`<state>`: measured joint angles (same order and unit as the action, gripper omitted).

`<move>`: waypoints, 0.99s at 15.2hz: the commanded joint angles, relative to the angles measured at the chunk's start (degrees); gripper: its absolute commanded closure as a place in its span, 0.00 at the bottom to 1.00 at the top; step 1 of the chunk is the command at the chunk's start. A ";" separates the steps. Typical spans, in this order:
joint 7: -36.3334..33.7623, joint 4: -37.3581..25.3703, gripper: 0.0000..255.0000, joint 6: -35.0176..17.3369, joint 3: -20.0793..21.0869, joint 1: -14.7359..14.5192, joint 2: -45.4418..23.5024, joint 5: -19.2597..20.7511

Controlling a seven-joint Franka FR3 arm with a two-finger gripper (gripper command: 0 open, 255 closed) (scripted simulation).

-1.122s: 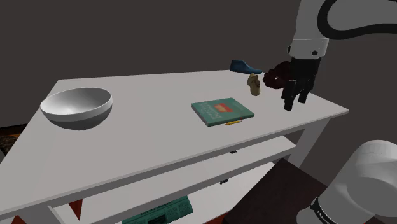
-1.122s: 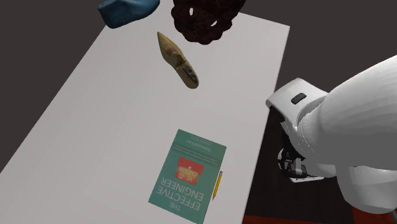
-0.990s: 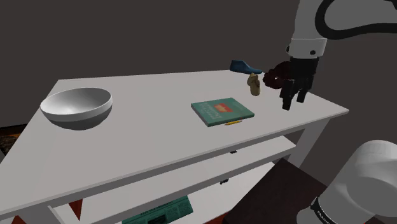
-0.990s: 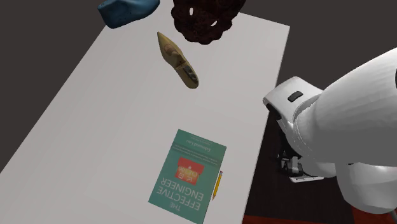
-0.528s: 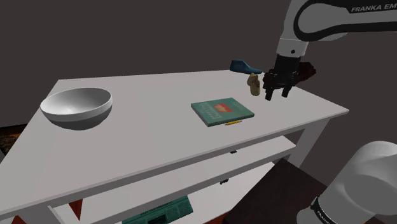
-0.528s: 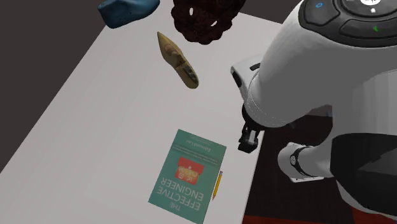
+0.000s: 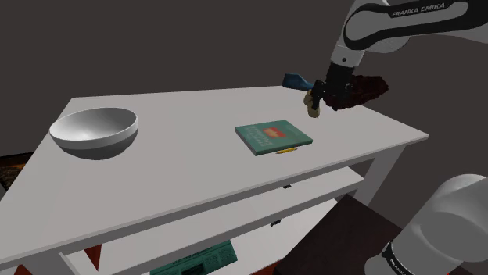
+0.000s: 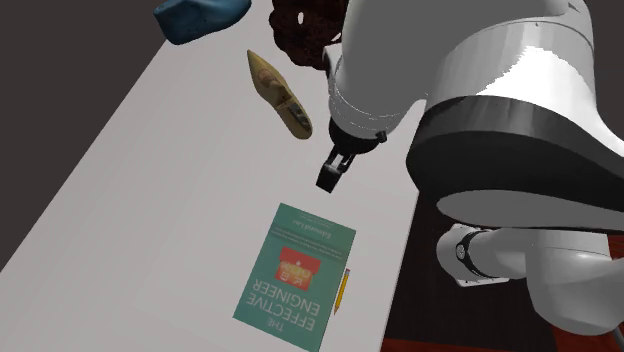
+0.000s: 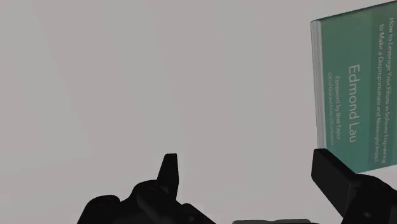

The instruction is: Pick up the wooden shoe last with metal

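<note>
The tan wooden shoe last lies flat on the white table, near its far end; in the shoulder view the last sits just below my hand. My black gripper hovers above the table between the last and the green book, apart from both. In the shoulder view the gripper hangs close beside the last. In the wrist view the gripper is open, with bare table between its fingers and the book's corner off to one side.
A dark brown lumpy object and a blue shoe-like object sit just beyond the last. A pencil lies along the book. A grey bowl stands at the shoulder view's left. A lower shelf runs under the table.
The arm swung in from beyond the table's edge, over the tabletop and toward the shoe last. The gripper now hangs near the last. Nothing on the table moved.
</note>
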<state>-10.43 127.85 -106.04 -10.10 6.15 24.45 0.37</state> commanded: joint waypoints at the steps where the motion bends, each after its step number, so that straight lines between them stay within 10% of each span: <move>1: -0.34 -2.12 0.00 -2.85 -1.35 0.55 -3.34 -1.19; 15: 0.80 -20.85 0.00 -14.19 -10.36 4.91 -24.79 -15.74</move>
<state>-9.86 108.55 -119.76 -19.85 10.59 1.15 -13.93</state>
